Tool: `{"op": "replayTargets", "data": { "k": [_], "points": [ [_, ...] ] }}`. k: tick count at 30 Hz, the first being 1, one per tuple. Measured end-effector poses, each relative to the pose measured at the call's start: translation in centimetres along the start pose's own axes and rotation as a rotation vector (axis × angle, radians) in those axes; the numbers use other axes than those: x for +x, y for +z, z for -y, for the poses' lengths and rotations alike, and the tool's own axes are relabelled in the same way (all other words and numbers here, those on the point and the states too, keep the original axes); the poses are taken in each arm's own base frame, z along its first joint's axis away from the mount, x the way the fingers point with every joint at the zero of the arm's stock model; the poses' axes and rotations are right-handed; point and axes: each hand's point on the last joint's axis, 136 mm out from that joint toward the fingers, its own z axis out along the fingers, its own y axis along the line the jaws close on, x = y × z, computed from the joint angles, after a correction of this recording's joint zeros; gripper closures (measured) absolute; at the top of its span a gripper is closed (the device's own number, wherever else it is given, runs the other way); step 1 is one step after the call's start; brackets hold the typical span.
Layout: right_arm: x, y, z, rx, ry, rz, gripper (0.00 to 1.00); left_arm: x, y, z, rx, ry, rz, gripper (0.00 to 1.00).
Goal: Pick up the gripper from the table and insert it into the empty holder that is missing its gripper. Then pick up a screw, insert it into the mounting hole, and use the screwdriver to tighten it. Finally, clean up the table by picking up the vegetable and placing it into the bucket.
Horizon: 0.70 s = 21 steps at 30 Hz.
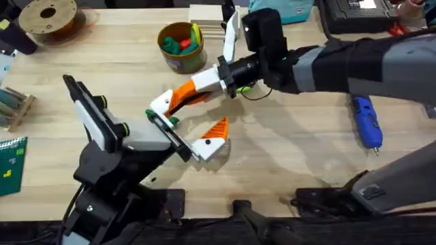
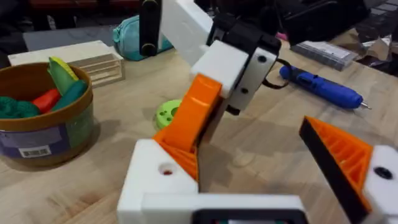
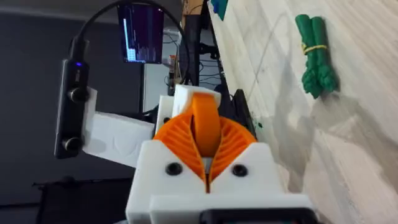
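Observation:
My right gripper (image 1: 201, 87) (image 3: 205, 134) reaches in from the right, shut on the orange ribbed gripper (image 1: 185, 96) (image 2: 189, 118) (image 3: 205, 121). It presses the piece's lower end against the holder (image 1: 161, 104) (image 2: 158, 180), the bare white finger of my left arm. The mounting hole (image 2: 166, 169) shows on that block's face. My left gripper (image 1: 185, 126) (image 2: 249, 155) stands open, its other finger carrying an orange pad (image 2: 339, 158). The vegetable (image 3: 316, 56) (image 1: 172, 121) lies on the table beside the holder. The blue screwdriver (image 1: 366, 121) (image 2: 320, 87) lies at the right. The bucket (image 1: 180, 46) (image 2: 43, 118) holds toy food. A small screw lies near my left arm's base.
A green ring disc (image 2: 166, 113) lies under the right gripper. A brown spool (image 1: 48, 17) sits at the back left, a wooden box (image 1: 208, 17) and a teal pouch (image 1: 289, 10) at the back. A wooden rack (image 1: 13, 105) and a green card (image 1: 10, 163) are at the left edge.

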Motion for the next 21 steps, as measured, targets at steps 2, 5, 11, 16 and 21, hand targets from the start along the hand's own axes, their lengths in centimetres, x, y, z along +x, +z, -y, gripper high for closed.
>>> {"op": "replayTargets", "data": {
  "k": [2,5,11,16,21],
  "points": [
    [0.0,0.0,0.0,-0.002,-0.003,-0.001,0.977,0.0,0.0,0.0,0.0,0.0,0.0,0.013],
    [0.0,-0.1,-0.2,-0.009,-0.013,-0.002,0.869,0.0,0.0,0.1,0.005,0.003,0.001,0.013],
    [0.8,0.9,-0.1,-0.022,-0.013,-0.04,0.407,0.2,-0.1,2.2,0.121,0.024,-0.01,0.014],
    [1.1,1.0,-0.2,-0.026,-0.012,-0.05,0.249,0.2,-0.1,2.7,0.149,0.028,-0.013,0.013],
    [0.9,1.0,-0.1,-0.022,-0.012,-0.044,0.19,0.3,-0.2,2.9,0.162,0.032,-0.014,0.014]
  ]
}}
